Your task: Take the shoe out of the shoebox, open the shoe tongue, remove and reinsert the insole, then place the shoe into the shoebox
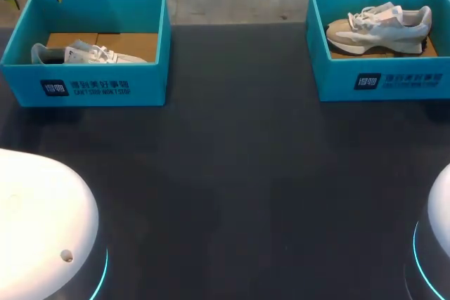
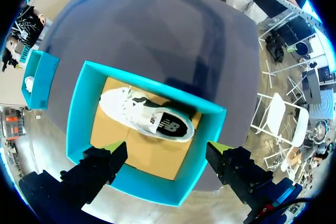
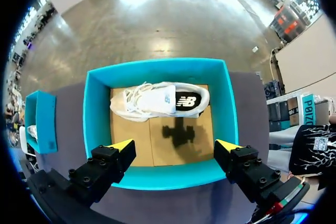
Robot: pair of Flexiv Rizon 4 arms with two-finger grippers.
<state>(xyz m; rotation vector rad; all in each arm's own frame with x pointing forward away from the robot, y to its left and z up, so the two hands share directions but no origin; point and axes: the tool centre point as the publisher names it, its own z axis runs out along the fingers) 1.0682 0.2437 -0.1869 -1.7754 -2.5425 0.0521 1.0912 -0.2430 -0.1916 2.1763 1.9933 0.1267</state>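
Both are wide open and empty, so right gripper (image 3: 175,145) hangs over the right shoebox (image 3: 97,129) with the right shoe (image 3: 157,100) just ahead, lengthwise along the line between its fingers, while left gripper (image 2: 166,148) has the left shoe (image 2: 147,116) lying lengthwise in the left shoebox (image 2: 81,114).

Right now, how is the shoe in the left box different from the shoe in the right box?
The left shoe lies along the left box's near wall; the right shoe lies straight along the right box's far wall. In the head view, the left shoe is half hidden behind the near wall, while the right shoe shows its whole side. Both are pale lace-up sneakers in teal boxes.
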